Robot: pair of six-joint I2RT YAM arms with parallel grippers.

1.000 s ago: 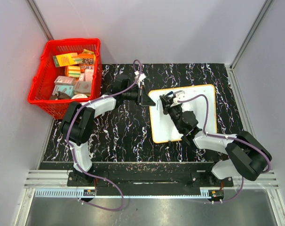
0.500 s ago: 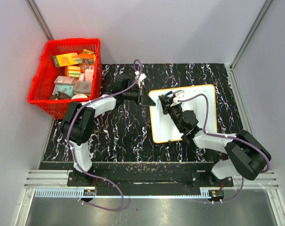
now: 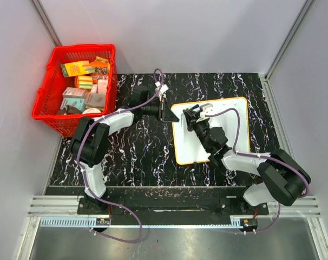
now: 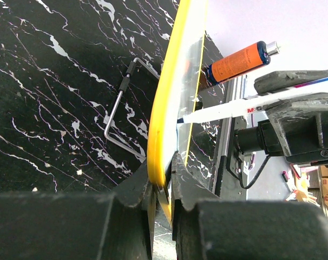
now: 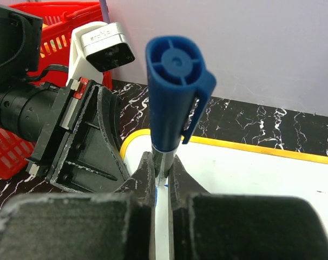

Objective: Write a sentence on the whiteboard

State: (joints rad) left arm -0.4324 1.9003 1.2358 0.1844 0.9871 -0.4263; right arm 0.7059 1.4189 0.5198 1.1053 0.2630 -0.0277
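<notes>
Whiteboard (image 3: 188, 149): white with an orange-yellow rim, propped up on the black marbled table (image 3: 131, 157) right of centre, well apart from the red basket (image 3: 43, 97) of boxes at the far left. Left gripper (image 4: 163, 181): fingers pressed onto the board's left rim, pinching it, with the board's bent wire stand behind that rim. Right gripper (image 5: 160, 172): clamped on a blue-capped marker (image 5: 174, 81), its white barrel slanting over the board's far left part, tip meeting the white surface close beside the left gripper
</notes>
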